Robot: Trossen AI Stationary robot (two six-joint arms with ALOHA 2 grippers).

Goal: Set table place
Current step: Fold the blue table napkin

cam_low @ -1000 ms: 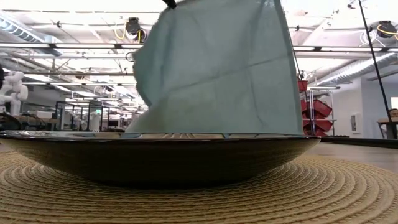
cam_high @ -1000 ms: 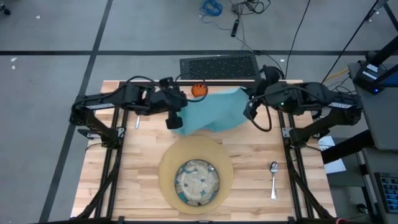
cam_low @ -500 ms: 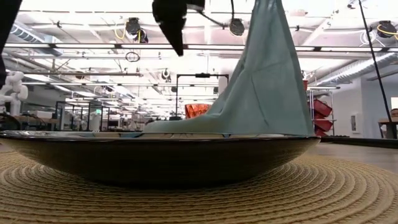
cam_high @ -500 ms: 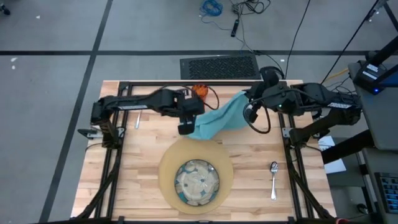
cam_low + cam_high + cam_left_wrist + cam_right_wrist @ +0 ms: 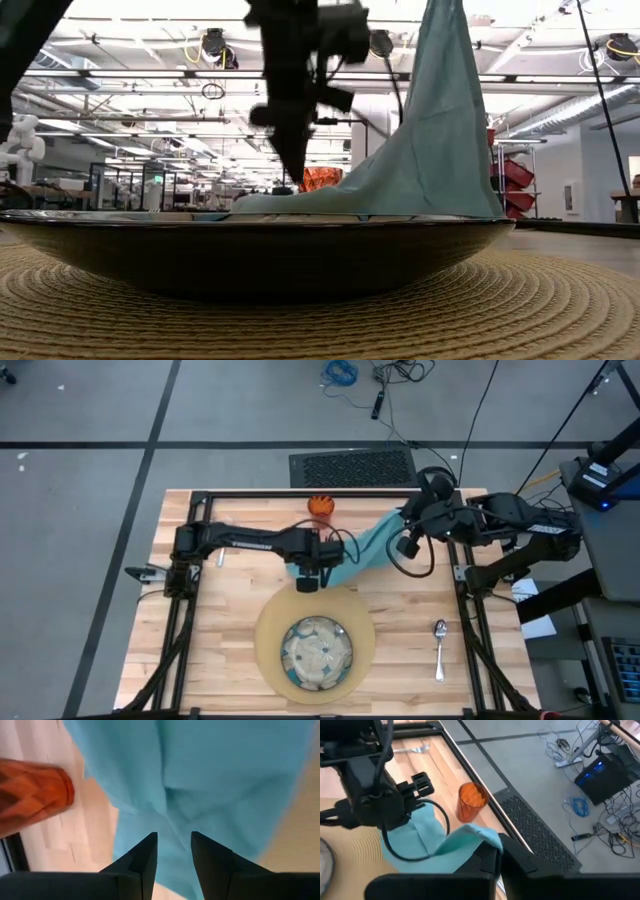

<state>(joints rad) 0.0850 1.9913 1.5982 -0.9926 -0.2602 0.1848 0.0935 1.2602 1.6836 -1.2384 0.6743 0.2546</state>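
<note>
The teal napkin slants from my right gripper down to the table, and its lower end lies by the far edge of the tan mat. My right gripper is shut on it. My left gripper points down just above that lower end, open and holding nothing; its fingers show over the cloth in the left wrist view. The patterned dish sits on the mat. The orange cup stands at the far edge. The knife is out of view. My right gripper pinches the napkin's upper corner between its two fingers, slanting down from the table's right side. That end is lifted clear. The cloth hangs in a slanting sheet, and its far lower end rests on the table.
A spoon lies at the near right of the table. A fork lies at the far left. A black grate sits on the floor beyond the far edge. Bare wood lies left and right of the mat.
My left gripper has let go of the napkin, then gone toward the table's right and near edge and down. The freed left side of the cloth has fallen onto the table, while the right corner has stayed lifted. The spread sheet is now a narrow slanting drape.
</note>
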